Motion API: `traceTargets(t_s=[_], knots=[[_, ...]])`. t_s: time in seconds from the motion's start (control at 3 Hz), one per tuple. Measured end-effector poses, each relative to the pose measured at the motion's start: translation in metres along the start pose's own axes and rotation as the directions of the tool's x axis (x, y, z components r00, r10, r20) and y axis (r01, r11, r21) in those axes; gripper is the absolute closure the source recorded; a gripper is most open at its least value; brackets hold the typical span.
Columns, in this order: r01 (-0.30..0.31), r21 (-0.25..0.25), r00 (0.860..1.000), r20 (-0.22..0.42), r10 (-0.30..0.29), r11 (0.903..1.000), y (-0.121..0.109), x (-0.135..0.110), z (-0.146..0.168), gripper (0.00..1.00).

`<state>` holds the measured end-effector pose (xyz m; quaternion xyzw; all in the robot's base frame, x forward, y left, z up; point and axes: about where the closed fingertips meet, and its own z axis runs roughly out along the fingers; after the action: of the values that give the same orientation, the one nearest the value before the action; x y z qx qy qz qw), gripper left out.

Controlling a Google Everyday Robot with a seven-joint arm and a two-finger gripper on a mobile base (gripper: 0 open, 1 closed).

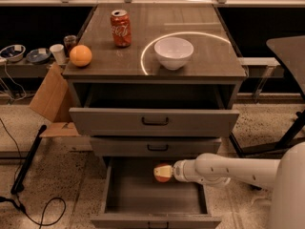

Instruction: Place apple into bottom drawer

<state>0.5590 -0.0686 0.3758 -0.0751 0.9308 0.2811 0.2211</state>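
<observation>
The white arm reaches in from the right, and its claw [169,171] sits at the arm's left tip, over the open lowest grey drawer [143,197] of the 3-drawer grey cabinet. The claw is pinched on the small round red-pink apple partly covered by the claw's yellowish finger [161,173], which shows above and below the finger. The apple is above the rear part of the drawer's grey box interior, just under the front of the middle grey drawer [157,147], and I cannot tell whether it touches the drawer floor. The bottom drawer is pulled well out, its flat front with the small dark handle at the lower edge of the view. The middle drawer looks pushed in. The top grey drawer [155,121] is partly pulled out, leaving a dark gap behind its front.

On the brown surface [209,61] on top of the cabinet, a red soda can [121,28] stands upright near the back left. A white round bowl [174,52] sits near the middle, inside a bright ring of reflected light. A plain orange round fruit [80,55] rests at the front left corner, well apart from the bowl.

A brown cardboard piece [50,97] leans against the cabinet's left side, and a black cable [33,217] loops on the speckled floor.
</observation>
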Motion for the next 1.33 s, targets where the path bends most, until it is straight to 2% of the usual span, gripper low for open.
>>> traceTargets(t_s=[0.33,0.67,1.0,1.33], knots=[[-0.038,-0.040,0.999,-0.003,0.038,0.9985,-0.037,0.021,0.047,1.00],[-0.084,-0.083,0.996,-0.019,0.082,0.9930,-0.056,0.035,0.090,1.00],[-0.151,-0.109,0.988,-0.048,0.146,0.9826,-0.072,0.049,0.135,1.00],[-0.231,-0.136,0.972,-0.076,0.222,0.9634,-0.080,0.054,0.168,1.00]])
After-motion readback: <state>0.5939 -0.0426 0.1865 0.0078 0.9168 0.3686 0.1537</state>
